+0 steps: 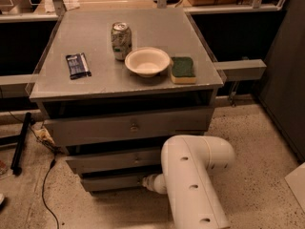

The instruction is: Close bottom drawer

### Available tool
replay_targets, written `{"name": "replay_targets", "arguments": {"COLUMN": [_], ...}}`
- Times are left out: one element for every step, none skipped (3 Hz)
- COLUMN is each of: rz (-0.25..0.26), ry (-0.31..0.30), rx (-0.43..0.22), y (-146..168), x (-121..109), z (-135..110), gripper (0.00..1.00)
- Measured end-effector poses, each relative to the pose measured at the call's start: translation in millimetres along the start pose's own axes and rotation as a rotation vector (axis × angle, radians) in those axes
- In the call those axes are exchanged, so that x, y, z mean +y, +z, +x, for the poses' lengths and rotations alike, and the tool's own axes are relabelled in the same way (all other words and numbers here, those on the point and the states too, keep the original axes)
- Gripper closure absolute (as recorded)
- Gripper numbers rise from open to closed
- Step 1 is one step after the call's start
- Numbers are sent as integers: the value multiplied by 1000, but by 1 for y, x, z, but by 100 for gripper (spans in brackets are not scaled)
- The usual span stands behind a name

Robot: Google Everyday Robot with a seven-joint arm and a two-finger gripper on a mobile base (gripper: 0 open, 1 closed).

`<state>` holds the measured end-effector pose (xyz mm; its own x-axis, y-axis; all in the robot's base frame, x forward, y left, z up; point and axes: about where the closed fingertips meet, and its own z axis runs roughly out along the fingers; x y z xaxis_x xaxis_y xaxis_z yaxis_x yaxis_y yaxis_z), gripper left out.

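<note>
- The bottom drawer is the lowest and narrowest of three grey fronts on the cabinet, close to the speckled floor.
- Its flat front sits under the middle drawer, and only a thin strip of it shows.
- I cannot tell whether it is pushed fully in.
- The claw is low down near the middle of that drawer front, right against it or just beside it.
- Only its pale, rounded base shows at the drawer's front, so I cannot tell whether the claw is spread or pressed together.
- The thick white arm fills the near right of the scene and reaches left toward the drawer.
- The top drawer, the widest, has a small round knob at its centre.
- On the worktop a drink can stands upright toward the far side.
- A pale bowl sits just right of the can and nearer.
- A green sponge lies just beside the bowl, on its right.
- A dark packet lies flat well to the left.
- A black cable trails on the floor left of the cabinet.
</note>
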<state>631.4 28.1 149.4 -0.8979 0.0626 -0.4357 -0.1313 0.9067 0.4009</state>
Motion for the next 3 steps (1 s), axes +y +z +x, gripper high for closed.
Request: {"name": "replay_targets", "arguments": {"rz": [18, 93, 93], "ry": [0, 43, 27], "rx": [58, 89, 132], "y": [-38, -122, -140], "x": [-16, -55, -48], "z": [19, 17, 39], "gripper": [100, 100, 81]}}
